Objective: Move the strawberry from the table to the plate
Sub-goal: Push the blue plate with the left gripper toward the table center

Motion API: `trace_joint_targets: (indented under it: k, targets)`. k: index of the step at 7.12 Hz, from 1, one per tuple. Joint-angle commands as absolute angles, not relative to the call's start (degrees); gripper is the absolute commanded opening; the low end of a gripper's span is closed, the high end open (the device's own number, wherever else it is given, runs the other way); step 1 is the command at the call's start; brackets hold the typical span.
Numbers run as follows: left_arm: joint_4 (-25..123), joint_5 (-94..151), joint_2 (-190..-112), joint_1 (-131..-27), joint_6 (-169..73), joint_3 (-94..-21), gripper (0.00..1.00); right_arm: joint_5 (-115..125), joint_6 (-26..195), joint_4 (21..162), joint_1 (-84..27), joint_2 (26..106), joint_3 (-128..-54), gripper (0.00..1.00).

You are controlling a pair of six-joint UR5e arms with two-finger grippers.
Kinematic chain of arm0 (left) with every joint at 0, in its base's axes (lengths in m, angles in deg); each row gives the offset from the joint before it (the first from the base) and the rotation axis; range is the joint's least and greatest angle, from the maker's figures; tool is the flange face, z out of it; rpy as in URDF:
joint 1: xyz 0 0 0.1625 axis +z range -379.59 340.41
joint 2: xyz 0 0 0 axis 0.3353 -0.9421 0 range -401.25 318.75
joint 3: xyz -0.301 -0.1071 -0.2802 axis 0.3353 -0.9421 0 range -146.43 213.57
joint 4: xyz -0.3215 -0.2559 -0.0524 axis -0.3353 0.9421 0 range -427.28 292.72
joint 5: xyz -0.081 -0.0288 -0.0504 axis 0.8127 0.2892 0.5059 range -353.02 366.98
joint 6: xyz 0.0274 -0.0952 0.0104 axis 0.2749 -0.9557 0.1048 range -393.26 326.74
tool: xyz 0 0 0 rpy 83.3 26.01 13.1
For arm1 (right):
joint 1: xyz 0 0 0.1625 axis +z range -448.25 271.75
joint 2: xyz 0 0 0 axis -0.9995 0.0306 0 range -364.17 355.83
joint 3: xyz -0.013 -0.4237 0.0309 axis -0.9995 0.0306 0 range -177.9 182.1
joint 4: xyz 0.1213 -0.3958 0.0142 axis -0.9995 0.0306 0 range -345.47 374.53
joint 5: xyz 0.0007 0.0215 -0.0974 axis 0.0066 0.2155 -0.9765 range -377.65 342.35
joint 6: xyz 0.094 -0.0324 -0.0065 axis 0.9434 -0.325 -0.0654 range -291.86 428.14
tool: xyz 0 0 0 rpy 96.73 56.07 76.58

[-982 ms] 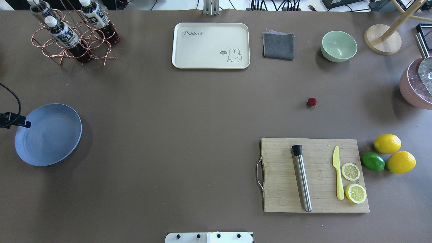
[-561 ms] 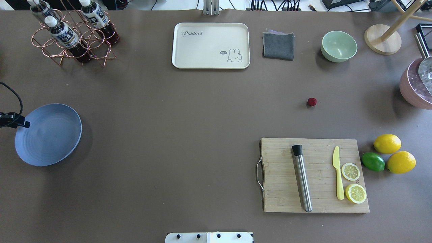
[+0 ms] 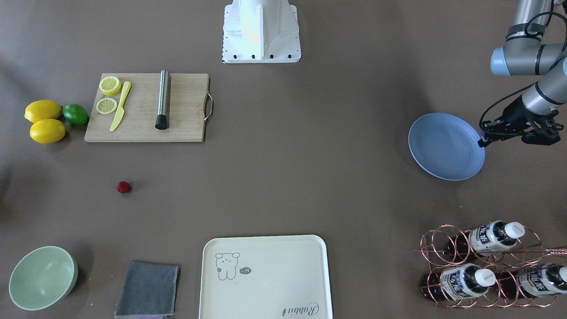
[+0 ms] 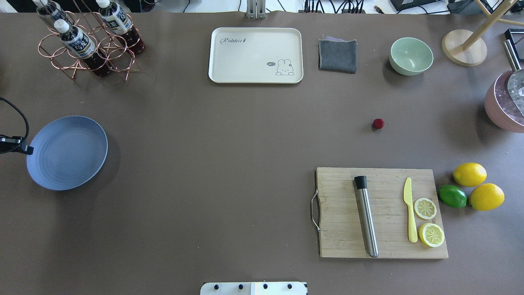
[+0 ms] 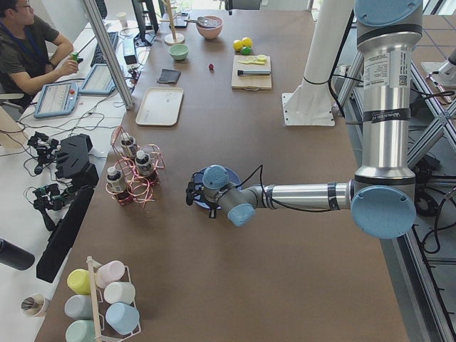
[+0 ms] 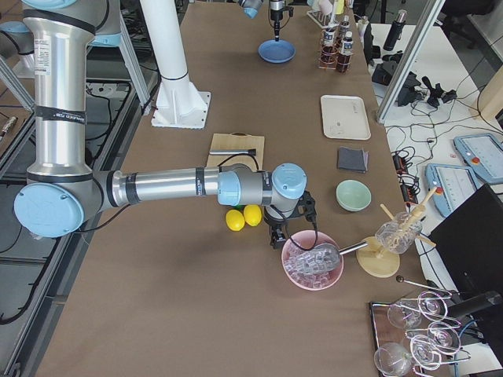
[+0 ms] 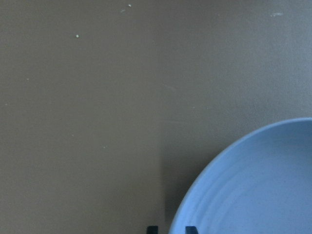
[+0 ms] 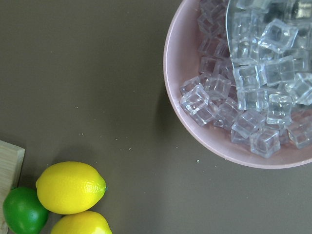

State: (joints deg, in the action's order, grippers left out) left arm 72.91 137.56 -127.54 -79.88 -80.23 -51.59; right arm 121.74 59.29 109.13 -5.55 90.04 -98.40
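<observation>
Frame edges crop the plate [image 7: 253, 185] and the left gripper [image 7: 171, 229]; the right gripper's [image 6: 276, 238] jaws are indistinct.

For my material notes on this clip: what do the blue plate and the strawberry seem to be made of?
The plate looks like matte moulded plastic or melamine: even blue, faint concentric rings, no glare. The strawberry seems to be an artificial plastic or rubber prop: uniform dark red, regular bumps, though it is too small to be sure.

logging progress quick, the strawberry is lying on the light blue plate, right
No. The strawberry lies on the bare table, far across from the light blue plate, which holds nothing. The overhead exterior view shows it.
</observation>
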Motion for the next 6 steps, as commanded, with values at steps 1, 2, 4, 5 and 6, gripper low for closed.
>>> trace_joint_targets:
  k: [1,2,4,5,6]
  targets:
    - [72.37,141.33,-127.73,-79.97,-86.55,-56.32,0.00,122.54,59.44,107.88,-5.54,90.13,-98.62,1.00]
    - [71.85,142.06,-128.78,-79.88,-91.39,-59.73,0.00,122.63,59.61,107.87,-5.63,89.52,-98.80,1.00]
    - [70.44,141.02,-135.18,-74.39,-103.07,-62.74,0.00,124.64,62.40,107.78,-6.42,88.38,-98.89,1.00]
    - [70.27,138.05,-138.77,-70.60,-109.57,-63.97,0.00,124.65,67.65,107.78,-7.99,86.72,-99.50,1.00]
    - [68.52,134.28,-142.11,-66.04,-114.33,-64.59,0.00,124.47,72.49,107.78,-10.18,85.05,-100.46,1.00]
